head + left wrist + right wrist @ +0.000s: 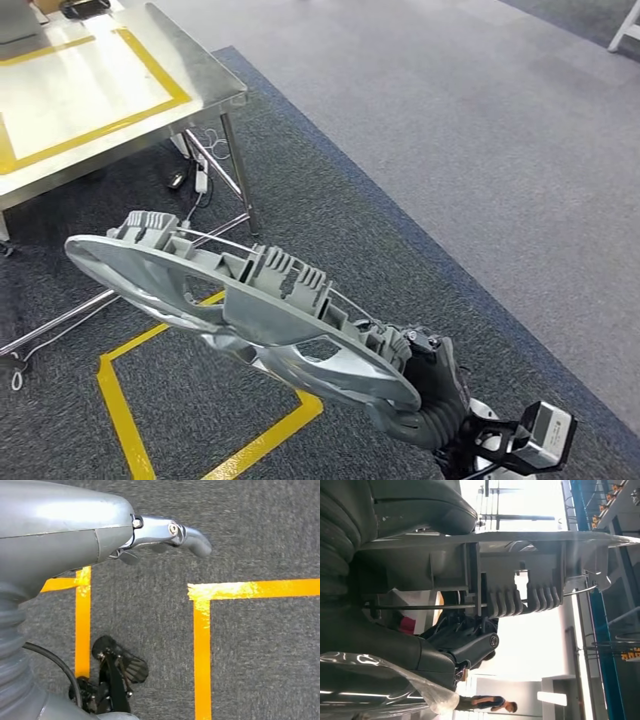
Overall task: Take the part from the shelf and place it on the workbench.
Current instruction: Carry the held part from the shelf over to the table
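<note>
Right hand [423, 385] wrapped tight around one end of the grey part [226, 290]. Sticking out long from that hand, up over the carpet [317, 200]. Metal workbench [113, 100] further off, past the part's far tip. Left hand [75, 535] hanging over yellow tape [202, 645], fingers [170, 532] out straight, holding nothing.

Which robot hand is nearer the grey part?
Right. The right robot hand grips the grey part at its end; the left robot hand hangs over the carpet, holding nothing.
</note>
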Tool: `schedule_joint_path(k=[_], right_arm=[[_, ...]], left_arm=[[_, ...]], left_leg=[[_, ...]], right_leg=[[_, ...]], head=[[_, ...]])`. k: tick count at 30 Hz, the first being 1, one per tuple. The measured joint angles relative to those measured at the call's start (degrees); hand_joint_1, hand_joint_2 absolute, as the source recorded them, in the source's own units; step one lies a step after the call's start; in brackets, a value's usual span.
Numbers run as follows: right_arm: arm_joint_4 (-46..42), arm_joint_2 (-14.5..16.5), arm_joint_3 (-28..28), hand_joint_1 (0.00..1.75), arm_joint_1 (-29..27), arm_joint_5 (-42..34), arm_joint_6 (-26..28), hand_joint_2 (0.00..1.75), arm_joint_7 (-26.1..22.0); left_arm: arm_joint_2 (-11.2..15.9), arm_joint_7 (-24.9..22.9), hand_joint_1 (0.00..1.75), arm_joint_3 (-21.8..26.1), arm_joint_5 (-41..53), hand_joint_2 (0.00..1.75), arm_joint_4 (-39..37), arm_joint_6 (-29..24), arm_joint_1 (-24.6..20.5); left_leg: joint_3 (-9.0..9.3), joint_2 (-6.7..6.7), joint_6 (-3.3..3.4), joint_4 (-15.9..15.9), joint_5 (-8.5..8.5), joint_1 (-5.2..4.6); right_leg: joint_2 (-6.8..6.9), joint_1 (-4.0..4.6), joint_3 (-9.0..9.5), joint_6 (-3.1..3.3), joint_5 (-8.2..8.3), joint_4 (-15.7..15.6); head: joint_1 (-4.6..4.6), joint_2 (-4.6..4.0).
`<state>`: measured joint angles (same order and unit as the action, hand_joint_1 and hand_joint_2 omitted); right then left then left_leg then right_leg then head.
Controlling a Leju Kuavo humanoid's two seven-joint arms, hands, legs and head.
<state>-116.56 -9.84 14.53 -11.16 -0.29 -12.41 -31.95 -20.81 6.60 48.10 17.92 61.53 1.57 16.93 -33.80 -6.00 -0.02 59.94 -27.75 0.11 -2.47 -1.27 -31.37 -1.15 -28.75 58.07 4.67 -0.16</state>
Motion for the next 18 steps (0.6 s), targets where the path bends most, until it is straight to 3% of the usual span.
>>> schedule_joint_path(k=[1, 3, 5, 6, 8, 10, 12, 13, 14, 15, 16, 18], right_arm=[[0.0, 0.0, 0.0, 1.75, 0.0, 0.0, 0.0, 1.75, 0.0], [0.0, 0.0, -0.1, 1.75, -0.1, 0.0, 0.0, 1.75, 0.0], [0.0, 0.0, -0.1, 1.75, -0.1, 0.0, 0.0, 1.75, 0.0], [0.0, 0.0, -0.1, 1.75, -0.1, 0.0, 0.0, 1.75, 0.0], [0.0, 0.0, -0.1, 1.75, -0.1, 0.0, 0.0, 1.75, 0.0], [0.0, 0.0, -0.1, 1.75, -0.1, 0.0, 0.0, 1.75, 0.0], [0.0, 0.0, -0.1, 1.75, 0.0, 0.0, 0.0, 1.75, 0.0], [0.0, 0.0, -0.1, 1.75, 0.0, 0.0, 0.0, 1.75, 0.0], [-0.1, 0.0, 0.0, 1.75, 0.0, 0.0, 0.0, 1.75, 0.0], [-0.1, 0.0, 0.0, 1.75, 0.1, 0.0, 0.0, 1.75, 0.0], [-0.1, 0.0, 0.0, 1.75, 0.1, 0.0, 0.0, 1.75, 0.0], [-0.1, 0.0, 0.0, 1.75, 0.0, 0.0, 0.0, 1.75, 0.0]], left_arm=[[0.0, 0.0, 0.0, 0.0, 0.0, 1.75, 0.0, 0.0, -0.1], [0.1, 0.0, 0.0, 0.0, 0.0, 1.75, 0.0, 0.0, -0.3], [0.1, 0.0, 0.0, -0.1, 0.0, 1.75, 0.0, 0.0, -0.3], [0.1, 0.0, 0.0, -0.1, 0.0, 1.75, 0.0, 0.0, -0.2], [0.1, 0.0, 0.0, 0.0, 0.0, 1.75, 0.0, 0.0, -0.1], [0.1, 0.0, 0.0, -0.1, 0.0, 1.75, 0.0, 0.0, -0.2], [0.2, 0.0, 0.0, -0.1, 0.0, 1.75, 0.0, 0.0, -0.2], [0.2, 0.0, 0.0, -0.1, 0.0, 1.75, 0.0, 0.0, -0.1], [0.2, 0.0, 0.0, 0.0, 0.0, 1.75, 0.0, 0.0, 0.0], [0.1, 0.0, 0.0, 0.0, 0.0, 1.75, 0.0, 0.0, 0.0], [0.1, 0.0, 0.0, 0.0, 0.0, 1.75, 0.0, 0.0, 0.0], [0.1, 0.0, 0.0, 0.0, 0.0, 1.75, 0.0, 0.0, -0.1]], left_leg=[[-0.86, 1.63, -0.34, 2.0, -1.21, -0.06], [-4.14, 4.7, -0.9, 8.9, -4.67, 0.03], [-7.0, 5.29, -1.21, 14.5, -6.29, 0.32], [-7.12, 5.41, -1.27, 14.6, -5.54, 0.41], [-4.21, 6.44, -1.07, 8.5, -1.52, 0.41], [-0.78, 9.13, -0.37, 1.6, 0.94, -0.14], [0.16, 10.27, 0.45, -0.6, 0.78, -0.7], [0.14, 9.59, 0.87, -0.7, 0.79, -0.72], [0.29, 8.89, 1.23, -1.0, 0.9, -0.6], [0.51, 8.21, 1.63, -1.4, 1.07, -0.43], [0.74, 7.51, 1.95, -1.7, 1.27, -0.21], [0.88, 6.15, 2.35, -1.9, 1.41, -0.03]], right_leg=[[0.87, -0.08, 0.23, 0.32, -0.03, -0.2], [2.61, 0.02, 0.56, 0.75, -0.3, -0.3], [4.34, 0.08, 0.78, 0.83, -0.61, -0.2], [5.13, 0.09, 0.96, 0.78, -0.78, -0.2], [6.62, 0.09, 1.62, 0.55, -1.23, -0.2], [7.9, 0.35, 2.01, -0.02, -1.85, -0.2], [9.08, 0.62, 2.4, -0.71, -2.33, -0.4], [9.73, 0.66, 2.89, -1.05, -2.45, -0.6], [9.91, 0.58, 3.3, -1.36, -2.66, -0.7], [9.03, 0.52, 3.41, -1.64, -3.14, -0.3], [7.49, 0.46, 2.76, -1.88, -4.11, 1.2], [3.82, 0.38, -0.79, -2.07, -7.21, 7.9]], head=[[-0.14, 0.0], [-0.38, -0.01], [-0.37, -0.01], [-0.39, -0.01], [-0.39, -0.01], [-0.39, -0.01], [-0.34, 0.0], [-0.35, 0.01], [-0.29, 0.0], [-0.24, 0.0], [-0.1, 0.0], [0.19, 0.0]])
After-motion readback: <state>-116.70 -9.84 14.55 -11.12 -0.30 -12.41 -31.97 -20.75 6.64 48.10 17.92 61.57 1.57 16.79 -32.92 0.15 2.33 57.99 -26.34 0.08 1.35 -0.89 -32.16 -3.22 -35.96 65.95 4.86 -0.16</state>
